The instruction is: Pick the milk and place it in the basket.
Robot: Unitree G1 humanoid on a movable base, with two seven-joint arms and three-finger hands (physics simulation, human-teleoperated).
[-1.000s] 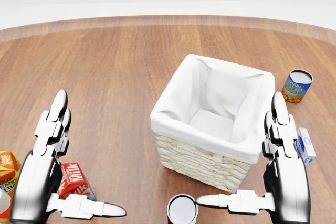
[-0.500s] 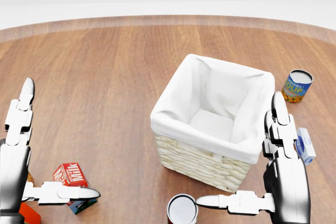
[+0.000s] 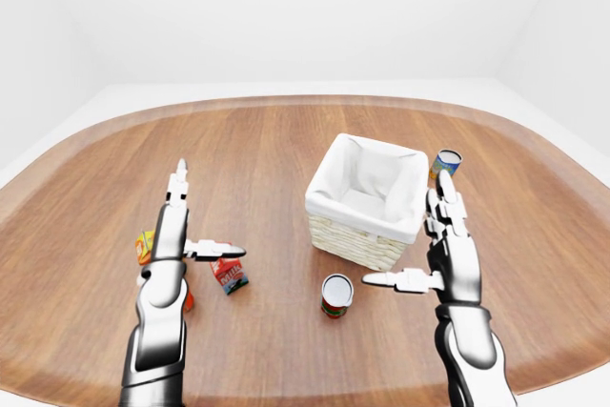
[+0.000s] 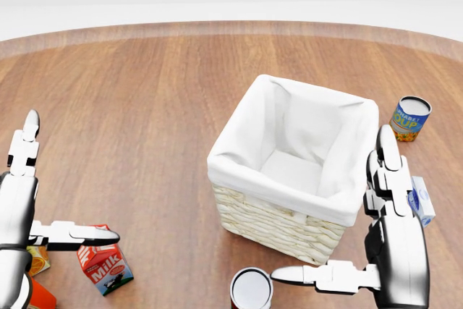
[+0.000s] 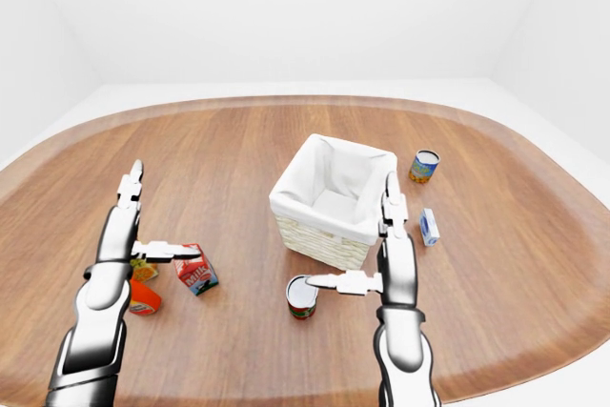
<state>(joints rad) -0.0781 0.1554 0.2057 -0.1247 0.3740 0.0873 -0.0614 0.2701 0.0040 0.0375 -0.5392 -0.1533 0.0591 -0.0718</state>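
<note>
Milk (image 4: 104, 269) stands upright on the worktop (image 4: 145, 106) near the bottom-left of the head view, red-and-white carton with the label facing the camera, well left of the basket (image 4: 296, 164). Left hand (image 4: 18, 208) hovers just left of it, fingers (image 4: 29, 135) straight and spread, thumb stretched out sideways above the carton's top; whether the thumb touches the carton I can't tell, nothing is gripped. An orange carton (image 5: 143, 269) and an orange-red item (image 5: 143, 297) sit beside the left forearm, partly hidden by the arm; can't make out more than that. Basket is wicker with a white cloth liner, standing upright at mid-worktop, only the liner visible inside. Right hand (image 4: 394, 229) is just right of the basket's near corner, fingers open and pointing away from the robot, thumb pointing left toward a can (image 4: 251, 289); holding nothing. That can stands upright near the bottom edge of the head view, just near-side of the basket, red label visible in the right-eye view. A small blue-and-white box (image 5: 429, 226) lies on the worktop just right of the right hand. A soup can (image 4: 410, 118) with a blue and yellow label stands upright farther off, right of the basket. Worktop is a rounded wooden slab with white walls beyond it.
</note>
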